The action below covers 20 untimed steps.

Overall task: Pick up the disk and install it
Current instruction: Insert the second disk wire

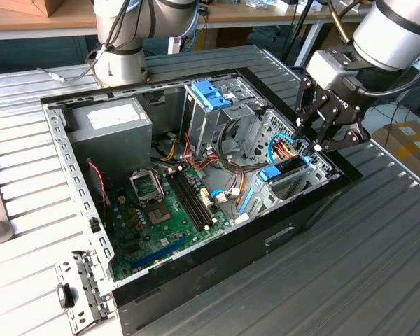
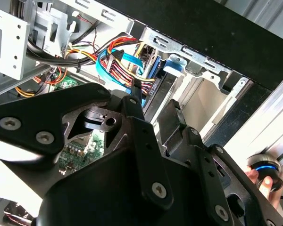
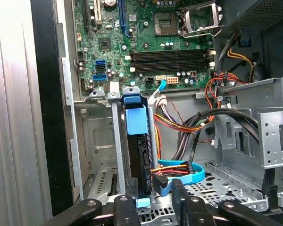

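Note:
The disk (image 1: 283,170) stands on edge in the drive bay at the case corner on the exterior view's right, its blue rail uppermost. In the first wrist view the disk (image 3: 137,141) shows a blue rail over a dark body, with orange and blue cables (image 3: 172,170) running to its side. My gripper (image 1: 309,143) hangs just above the disk. Its fingers (image 3: 126,207) stand apart, open, on either side of the disk's near end, with a gap beside the blue tab. In the second wrist view the gripper (image 2: 154,96) points down at the same slot.
The open computer case (image 1: 217,245) lies on a ribbed metal table. Inside are a grey power-supply box (image 1: 115,126), the motherboard (image 1: 164,210), a drive cage with a blue clip (image 1: 208,94) and cable bundles (image 2: 122,61). A loose bracket (image 1: 80,294) lies outside. A hand (image 2: 264,179) is nearby.

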Available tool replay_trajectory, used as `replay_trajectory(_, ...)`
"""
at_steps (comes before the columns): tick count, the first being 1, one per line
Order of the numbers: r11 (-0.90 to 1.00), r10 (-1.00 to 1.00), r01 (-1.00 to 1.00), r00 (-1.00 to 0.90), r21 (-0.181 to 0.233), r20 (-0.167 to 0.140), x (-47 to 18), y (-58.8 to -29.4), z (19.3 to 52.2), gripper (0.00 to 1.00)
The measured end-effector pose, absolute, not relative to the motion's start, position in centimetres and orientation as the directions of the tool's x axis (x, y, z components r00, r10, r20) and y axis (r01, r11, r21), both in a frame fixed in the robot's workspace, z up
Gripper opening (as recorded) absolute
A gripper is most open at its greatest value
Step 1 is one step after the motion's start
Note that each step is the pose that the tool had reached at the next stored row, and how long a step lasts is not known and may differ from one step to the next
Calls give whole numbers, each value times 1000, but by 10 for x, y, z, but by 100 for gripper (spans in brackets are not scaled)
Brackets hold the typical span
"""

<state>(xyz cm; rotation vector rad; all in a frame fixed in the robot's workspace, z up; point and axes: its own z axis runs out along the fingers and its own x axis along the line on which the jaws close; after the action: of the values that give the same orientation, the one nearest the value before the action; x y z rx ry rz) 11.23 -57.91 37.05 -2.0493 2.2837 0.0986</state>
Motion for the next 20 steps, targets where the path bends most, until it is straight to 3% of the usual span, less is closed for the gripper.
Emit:
replay_trajectory(5,108,-990,-994,-107,0,-96,112,-579,370,40)
replay_trajectory(11,108,-990,-994,-107,0,-96,112,-579,370,16)
replay_trajectory(20,108,-990,-994,-107,0,-96,112,-579,370,16)
